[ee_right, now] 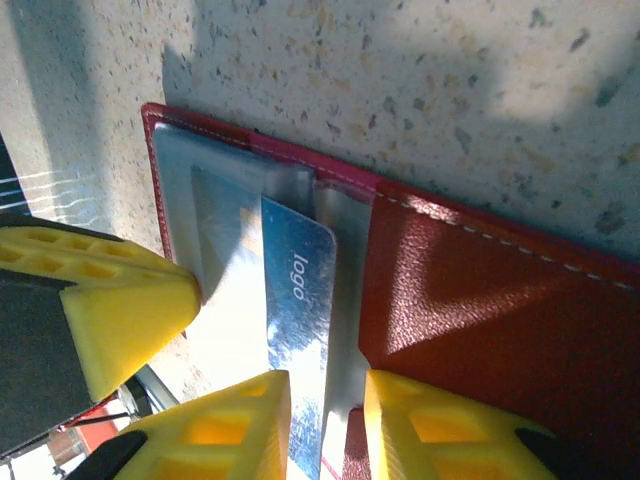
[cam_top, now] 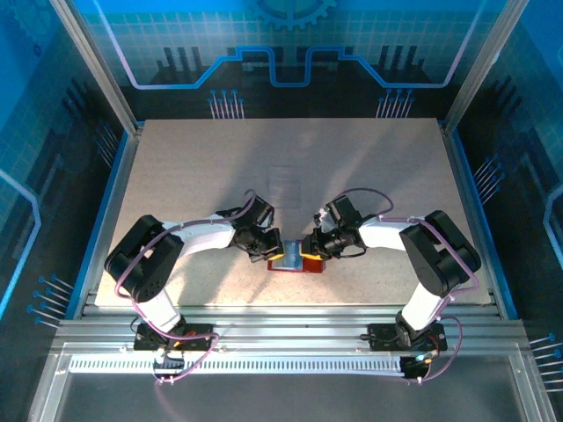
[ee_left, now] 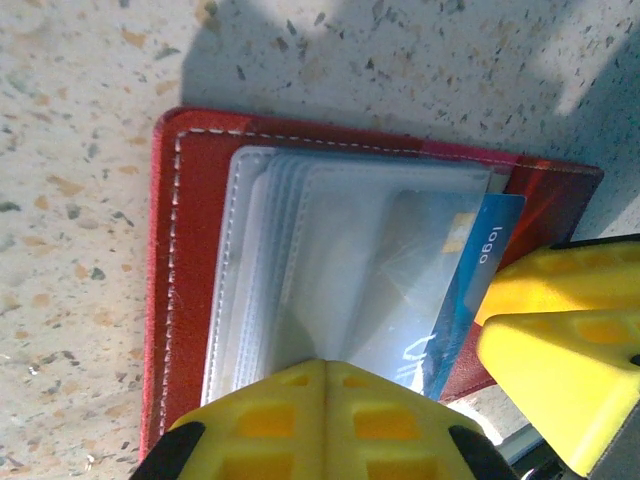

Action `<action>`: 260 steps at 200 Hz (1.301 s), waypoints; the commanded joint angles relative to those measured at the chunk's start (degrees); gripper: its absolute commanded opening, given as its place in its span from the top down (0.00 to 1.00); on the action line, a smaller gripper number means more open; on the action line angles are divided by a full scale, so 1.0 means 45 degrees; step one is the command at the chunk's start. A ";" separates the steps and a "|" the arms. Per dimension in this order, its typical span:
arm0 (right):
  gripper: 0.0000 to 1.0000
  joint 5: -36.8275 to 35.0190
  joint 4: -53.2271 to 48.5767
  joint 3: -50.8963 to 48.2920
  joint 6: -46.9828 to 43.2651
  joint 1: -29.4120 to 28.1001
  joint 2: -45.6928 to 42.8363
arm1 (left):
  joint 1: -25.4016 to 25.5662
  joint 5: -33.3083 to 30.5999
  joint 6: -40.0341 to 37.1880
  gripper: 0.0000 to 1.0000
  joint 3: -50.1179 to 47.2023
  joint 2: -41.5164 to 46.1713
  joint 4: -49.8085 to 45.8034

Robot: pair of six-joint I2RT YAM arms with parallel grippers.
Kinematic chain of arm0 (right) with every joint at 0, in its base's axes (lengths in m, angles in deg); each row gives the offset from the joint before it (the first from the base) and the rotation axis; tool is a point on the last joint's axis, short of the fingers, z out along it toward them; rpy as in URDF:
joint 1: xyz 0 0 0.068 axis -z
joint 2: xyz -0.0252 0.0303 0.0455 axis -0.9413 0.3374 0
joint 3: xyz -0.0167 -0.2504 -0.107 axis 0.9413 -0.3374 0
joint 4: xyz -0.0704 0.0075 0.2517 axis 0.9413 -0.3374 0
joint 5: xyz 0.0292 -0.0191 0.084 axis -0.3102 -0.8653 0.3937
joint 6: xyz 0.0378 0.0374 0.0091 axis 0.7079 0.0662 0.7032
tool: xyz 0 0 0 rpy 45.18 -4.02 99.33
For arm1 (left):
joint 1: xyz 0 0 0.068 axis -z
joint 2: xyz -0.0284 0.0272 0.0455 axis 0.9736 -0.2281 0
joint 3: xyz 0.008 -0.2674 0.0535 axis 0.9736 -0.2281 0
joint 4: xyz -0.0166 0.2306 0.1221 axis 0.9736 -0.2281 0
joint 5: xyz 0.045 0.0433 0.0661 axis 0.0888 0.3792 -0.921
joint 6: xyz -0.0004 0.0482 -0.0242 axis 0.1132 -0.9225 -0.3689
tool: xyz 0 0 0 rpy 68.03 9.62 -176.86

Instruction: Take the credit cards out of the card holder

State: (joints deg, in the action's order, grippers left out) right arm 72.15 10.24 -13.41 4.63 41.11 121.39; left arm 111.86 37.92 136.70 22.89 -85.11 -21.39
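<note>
On table (cam_top: 176,185), card holder (cam_top: 294,267) open, long axis left-right.

From above, the wallet (cam_top: 295,267) was partly hidden under the left gripper (cam_top: 273,253) and the right gripper (cam_top: 308,251). Its cards were too small to make out.

In the left wrist view, the left gripper's shut fingers (ee_left: 300,420) covered the wallet's near edge, and the picture's bottom cut them off. The blue card (ee_left: 478,262) sat behind cloudy pockets (ee_left: 330,260), so only a strip with the word "logo" was clear. Whatever else lay in the pockets was lost in the glare.

In the right wrist view, the card's lower end ran off the bottom between the right gripper's fingers (ee_right: 230,420). It was maybe pinched, but that could not be told. The wallet's right side was cut off there.
</note>
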 commanded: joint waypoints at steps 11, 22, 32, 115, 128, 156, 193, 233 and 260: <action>0.75 0.0554 0.0673 -0.0297 0.0362 0.0134 0.0330 | 0.0066 -0.0229 -0.0212 0.95 0.0036 -0.0275 -0.0600; 0.76 0.0630 0.0875 -0.0338 0.0468 0.0135 0.0366 | 0.0075 -0.0229 -0.0184 0.95 0.0032 -0.0301 -0.0580; 0.76 0.0688 0.0931 -0.0344 0.0506 0.0139 0.0405 | 0.0068 -0.0209 -0.0195 0.95 0.0032 -0.0318 -0.0570; 0.82 0.0935 0.1439 -0.0513 0.0834 0.0207 0.0231 | 0.0063 -0.0304 -0.0262 0.95 0.0086 -0.0437 -0.0762; 0.84 0.1016 0.1540 -0.0557 0.0899 0.0250 0.0195 | 0.0066 -0.0317 -0.0297 0.95 0.0126 -0.0470 -0.0848; 0.86 0.1051 0.1644 -0.0631 0.0942 0.0288 0.0164 | 0.0073 -0.0365 -0.0320 0.96 0.0132 -0.0437 -0.0910; 0.90 0.1006 0.1718 -0.0764 0.0942 0.0349 0.0117 | 0.0075 -0.0477 -0.0300 0.96 0.0093 -0.0351 -0.0948; 0.94 0.1035 0.1923 -0.0875 0.0976 0.0410 0.0010 | 0.0064 -0.0473 -0.0271 0.96 0.0073 -0.0380 -0.0932; 0.96 0.1041 0.1907 -0.0887 0.0943 0.0446 -0.0051 | 0.0053 -0.0489 -0.0282 0.96 0.0091 -0.0397 -0.0941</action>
State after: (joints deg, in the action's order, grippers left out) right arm 76.19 18.48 -16.76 8.74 42.25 122.22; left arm 111.86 37.79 136.46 22.91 -85.33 -21.47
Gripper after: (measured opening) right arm 0.056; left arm 0.054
